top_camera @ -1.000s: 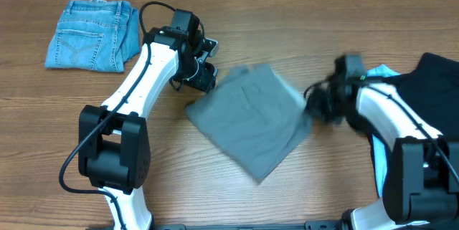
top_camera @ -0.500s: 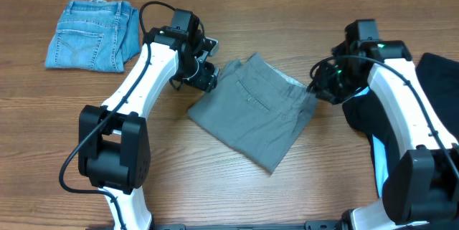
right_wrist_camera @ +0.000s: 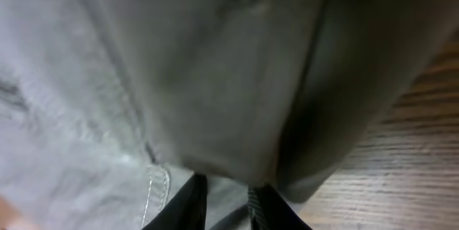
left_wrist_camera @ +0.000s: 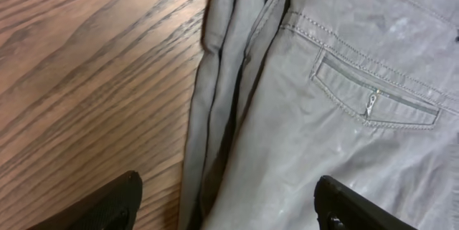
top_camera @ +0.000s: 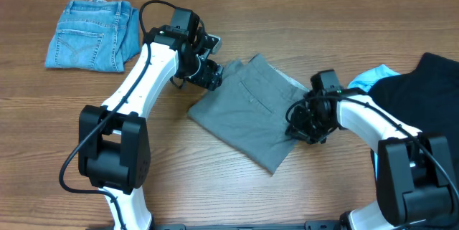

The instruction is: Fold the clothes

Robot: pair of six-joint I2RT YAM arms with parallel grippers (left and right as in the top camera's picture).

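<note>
The grey-green shorts (top_camera: 251, 112) lie folded in the middle of the table, back pocket up. My left gripper (top_camera: 208, 76) is open at their left corner; the left wrist view shows its fingers (left_wrist_camera: 229, 205) straddling the folded edge of the shorts (left_wrist_camera: 323, 115). My right gripper (top_camera: 305, 126) is at the shorts' right edge. In the right wrist view its fingers (right_wrist_camera: 228, 205) are nearly together, at the grey-green cloth (right_wrist_camera: 179, 79). A black garment (top_camera: 423, 90) and a light blue garment (top_camera: 373, 78) lie at the right.
A folded small blue denim pair (top_camera: 92, 34) lies at the back left. The wooden table (top_camera: 215, 180) runs across the view. A black cable loops over the left arm.
My right gripper has come down and left from above the shorts' right corner to their right edge and opened slightly. The shorts have settled flat. The left gripper barely moved.
</note>
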